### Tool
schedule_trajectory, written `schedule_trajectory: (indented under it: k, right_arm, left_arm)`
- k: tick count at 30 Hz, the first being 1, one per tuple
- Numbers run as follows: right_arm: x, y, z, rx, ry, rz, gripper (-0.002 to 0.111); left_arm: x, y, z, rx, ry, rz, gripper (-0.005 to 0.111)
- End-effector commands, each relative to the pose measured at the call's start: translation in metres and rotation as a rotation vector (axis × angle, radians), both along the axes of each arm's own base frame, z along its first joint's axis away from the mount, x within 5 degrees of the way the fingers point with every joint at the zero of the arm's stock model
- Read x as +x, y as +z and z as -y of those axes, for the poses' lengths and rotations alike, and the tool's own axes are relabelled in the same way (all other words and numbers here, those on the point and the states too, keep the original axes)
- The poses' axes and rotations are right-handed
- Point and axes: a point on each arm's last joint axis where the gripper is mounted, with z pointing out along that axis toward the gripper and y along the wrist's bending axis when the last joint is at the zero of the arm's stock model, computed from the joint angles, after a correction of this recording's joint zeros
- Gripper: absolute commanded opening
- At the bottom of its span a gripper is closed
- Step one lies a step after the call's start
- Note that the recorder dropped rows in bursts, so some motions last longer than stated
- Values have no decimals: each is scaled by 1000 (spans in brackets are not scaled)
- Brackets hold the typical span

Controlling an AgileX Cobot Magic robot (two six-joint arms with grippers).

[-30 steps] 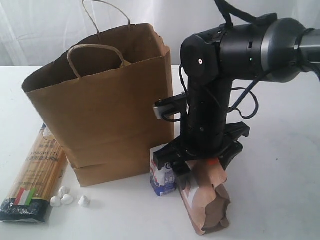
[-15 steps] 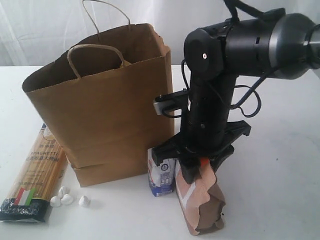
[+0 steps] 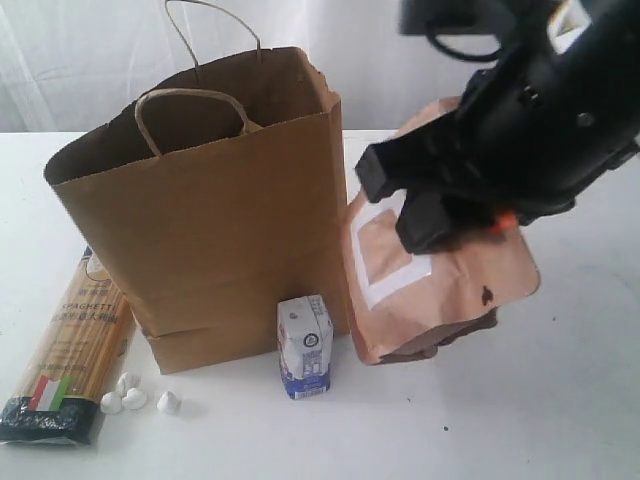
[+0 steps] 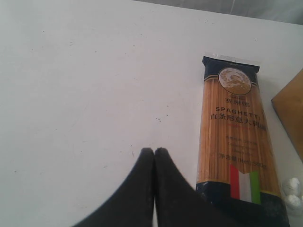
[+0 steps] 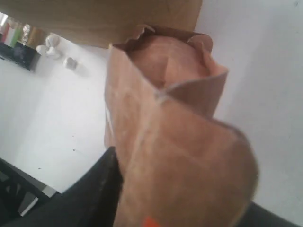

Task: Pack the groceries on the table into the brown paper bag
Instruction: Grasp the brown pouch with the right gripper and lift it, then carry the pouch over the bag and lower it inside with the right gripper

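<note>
The inside of the brown paper bag (image 3: 200, 230) is hidden from every view. The right arm is blurred and cut off at the exterior view's top and right edges, so the right gripper (image 3: 462, 222) reads only as dark blocks. It pinches the brown pouch (image 3: 430, 285); one dark finger (image 5: 94, 189) presses its side. The pouch hangs tilted below the gripper, off the table (image 3: 560, 400), just beside the bag's right wall. The small white-blue carton (image 3: 305, 347) stands upright at the bag's front right corner. The long spaghetti packet (image 3: 70, 360) lies flat along the bag's left side, its far end hidden behind the bag, with the small white lumps (image 3: 135, 398) near the bag's front left corner. The left gripper (image 4: 154, 153), pressed together and empty, hovers beyond the packet from the bag.
</note>
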Motion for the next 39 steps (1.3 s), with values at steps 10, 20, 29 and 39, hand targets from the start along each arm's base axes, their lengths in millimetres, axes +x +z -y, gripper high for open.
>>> schedule_trajectory:
  k: [10, 20, 29, 39]
  right_arm:
    - [-31, 134, 18, 463, 19, 504, 12]
    - [58, 113, -44, 585, -42, 669, 12]
    - [96, 47, -76, 403, -22, 446, 12]
    - [121, 28, -96, 483, -49, 470, 12]
  left_arm:
    - [0, -1, 0, -3, 2, 3, 0]
    - [0, -1, 0, -3, 2, 3, 0]
    - [0, -1, 0, -3, 2, 3, 0]
    - [0, -1, 0, -3, 2, 3, 0]
